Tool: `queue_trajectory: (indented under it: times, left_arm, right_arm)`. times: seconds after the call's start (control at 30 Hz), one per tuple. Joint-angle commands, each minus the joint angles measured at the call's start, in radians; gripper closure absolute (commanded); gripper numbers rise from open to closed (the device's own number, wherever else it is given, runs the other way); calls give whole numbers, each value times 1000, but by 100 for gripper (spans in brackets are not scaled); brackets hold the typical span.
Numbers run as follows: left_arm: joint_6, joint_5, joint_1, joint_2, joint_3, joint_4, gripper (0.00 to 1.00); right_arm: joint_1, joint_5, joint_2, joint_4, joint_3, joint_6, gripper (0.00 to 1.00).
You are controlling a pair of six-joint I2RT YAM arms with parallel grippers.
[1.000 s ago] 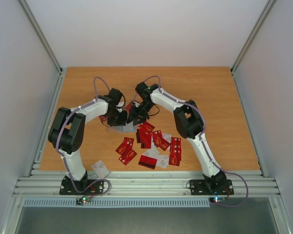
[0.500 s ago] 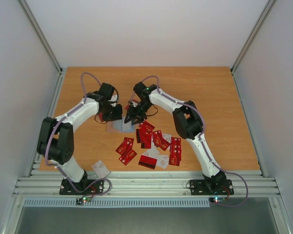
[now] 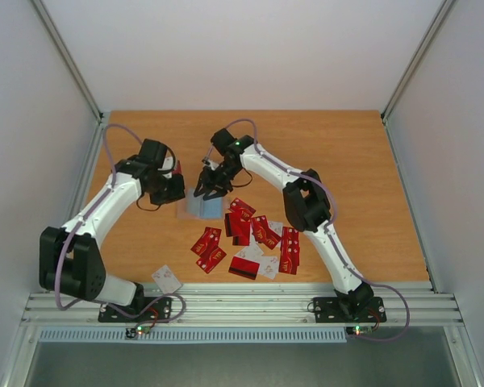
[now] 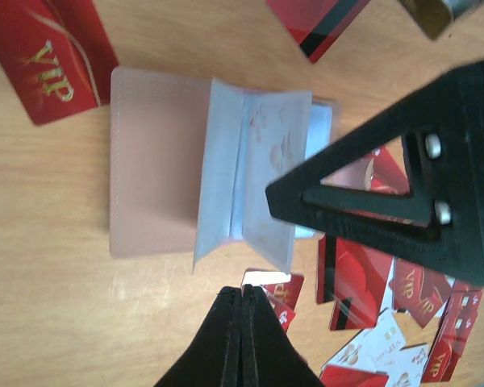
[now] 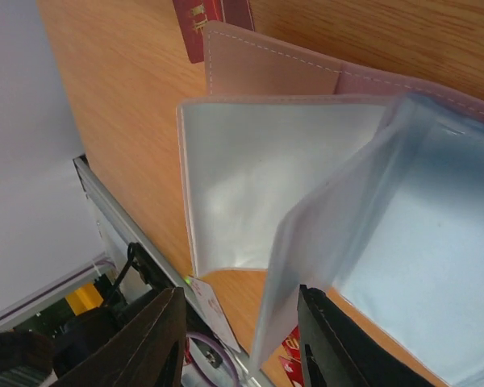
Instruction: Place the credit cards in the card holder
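- Seen from above, the two arms reach in over the middle of the wooden table (image 3: 347, 161), their tips on either side of the holder (image 3: 202, 206).
- The holder lies open and flat on the table, pink-tan cover down, its clear plastic leaves (image 4: 262, 173) standing up from the spine.
- The left gripper (image 4: 242, 294) has its jaws pressed together with nothing seen between them. It hovers well above the table at the holder's left side and does not touch it.
- The right gripper (image 5: 240, 302) is over the holder with its jaws partly open. One clear leaf rises into the gap, close to the right-hand finger (image 5: 331, 347). Whether the two touch cannot be told.
- A red card marked VIP (image 4: 52, 64) lies face up at one corner of the holder, its edge against the cover.
- The cards (image 3: 254, 238) are scattered in a loose, overlapping heap just nearer the arm bases than the holder, most red side up, a few pale side up.
- One white card (image 3: 168, 279) lies alone near the left arm's base, well apart from the heap.
- The leaf facing the right wrist camera looks clear; faint reddish marks show on the leaves in the left wrist view.
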Motion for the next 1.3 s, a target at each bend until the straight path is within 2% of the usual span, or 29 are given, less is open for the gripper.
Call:
queue_trajectory:
  times: [0.0, 0.43, 0.77, 0.93, 1.07, 1.13, 1.27]
  left_arm:
    - [7, -21, 11, -68, -40, -59, 99]
    - [-4, -53, 25, -225, -111, -149, 98]
    - [12, -38, 25, -334, -145, -186, 93]
    - [3, -10, 25, -352, -151, -224, 76]
    - [-9, -28, 25, -365, -112, -349, 62]
    - [-35, -54, 26, -381, -105, -415, 52]
    - [-125, -87, 25, -450, -153, -496, 47]
  right_arm:
    - [25, -18, 62, -13, 71, 34, 60]
    - [62, -59, 190, 1, 217, 102, 59]
    - [61, -7, 102, -24, 203, 77, 59]
    - [62, 71, -42, -55, 91, 4, 59]
    - [63, 115, -163, -46, -57, -31, 59]
    - [63, 136, -230, -21, -161, -41, 59]
    - [69, 146, -349, 51, -365, -46, 59]
